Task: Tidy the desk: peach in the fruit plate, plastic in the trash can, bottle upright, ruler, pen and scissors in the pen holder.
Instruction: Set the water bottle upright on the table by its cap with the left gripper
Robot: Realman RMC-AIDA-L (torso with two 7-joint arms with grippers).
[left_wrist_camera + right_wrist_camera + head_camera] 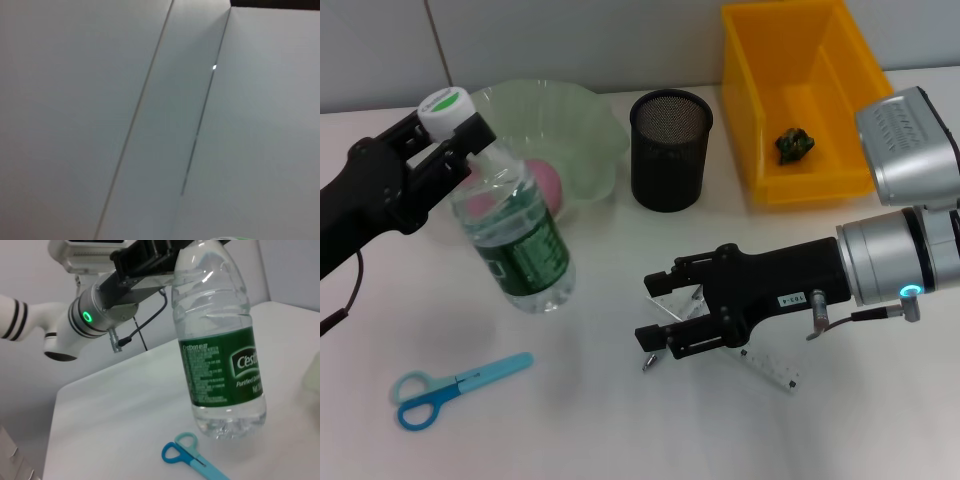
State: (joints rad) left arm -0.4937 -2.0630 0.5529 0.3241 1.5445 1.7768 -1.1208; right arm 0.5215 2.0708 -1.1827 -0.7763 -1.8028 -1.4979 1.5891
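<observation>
The left gripper (pixel 448 150) is clamped on the neck of the water bottle (pixel 515 240), which hangs tilted above the table (pixel 590 420), just in front of the green fruit plate (pixel 582 130). The right gripper (pixel 660 312) hovers, jaws apart, over the clear ruler (pixel 770 362) mid-table. Blue scissors (pixel 450 388) lie near the front edge, with bare table between them and the ruler.

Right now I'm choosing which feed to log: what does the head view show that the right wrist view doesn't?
Only the head view shows the pen holder, yellow bin, ruler and right gripper. Only the right wrist view shows the left arm's green status light. Both show the bottle, held near its cap by the left gripper, and the scissors.
</observation>
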